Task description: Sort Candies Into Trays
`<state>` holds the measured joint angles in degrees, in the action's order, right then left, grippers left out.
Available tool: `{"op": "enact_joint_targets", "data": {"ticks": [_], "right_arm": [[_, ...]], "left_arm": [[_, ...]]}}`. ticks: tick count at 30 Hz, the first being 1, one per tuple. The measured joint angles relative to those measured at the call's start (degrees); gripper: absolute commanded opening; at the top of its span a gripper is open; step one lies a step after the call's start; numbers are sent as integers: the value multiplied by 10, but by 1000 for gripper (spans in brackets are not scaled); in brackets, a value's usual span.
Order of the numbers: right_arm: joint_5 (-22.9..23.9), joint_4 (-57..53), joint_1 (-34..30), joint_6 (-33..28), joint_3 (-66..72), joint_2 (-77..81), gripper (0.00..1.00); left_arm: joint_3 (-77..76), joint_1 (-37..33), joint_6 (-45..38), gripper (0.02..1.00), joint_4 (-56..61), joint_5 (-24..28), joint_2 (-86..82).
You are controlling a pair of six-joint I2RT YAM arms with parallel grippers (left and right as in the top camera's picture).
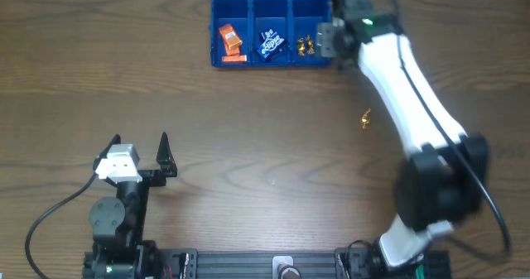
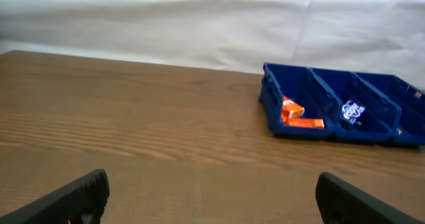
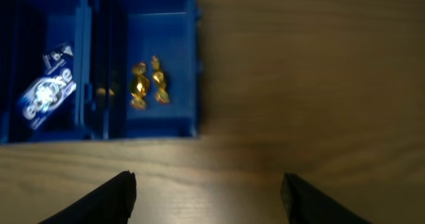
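Note:
A blue tray [image 1: 217, 14] with three compartments sits at the far middle of the table. Its left bin holds orange candies [image 1: 230, 39], the middle bin a blue-and-white packet [image 1: 269, 45], the right bin gold candies [image 1: 305, 45]. One gold candy [image 1: 365, 119] lies loose on the table, nearer than the tray. My right gripper [image 1: 329, 39] hangs open and empty by the tray's right end; its wrist view shows the gold candies [image 3: 147, 83] and the packet [image 3: 46, 88]. My left gripper [image 1: 141, 143] stands open and empty at the near left, with the tray [image 2: 332, 132] far ahead.
Bare wooden tabletop [image 1: 248, 138] spreads between the tray and the arm bases. A white wall or sheet [image 2: 199, 24] rises behind the table's far edge.

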<state>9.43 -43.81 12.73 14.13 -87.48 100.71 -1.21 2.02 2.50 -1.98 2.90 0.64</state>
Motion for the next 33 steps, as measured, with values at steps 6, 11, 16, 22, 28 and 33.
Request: {"op": "enact_joint_targets", "data": {"ticks": [6,11,16,22,28,33], "right_arm": [[-5,1,-55,20,209,-156,735],[-28,40,-78,35,316,-124,728],[-45,65,-88,54,337,-89,711],[-50,111,-92,82,337,-28,693],[-51,136,-93,90,337,-13,645],[-50,139,-98,94,337,-4,485]], "left_arm": [[0,0,0,996,0,0,0],[0,0,0,998,0,0,0],[0,0,0,998,0,0,0],[0,0,0,998,0,0,0],[0,0,0,998,0,0,0],[0,0,0,998,0,0,0]]}}
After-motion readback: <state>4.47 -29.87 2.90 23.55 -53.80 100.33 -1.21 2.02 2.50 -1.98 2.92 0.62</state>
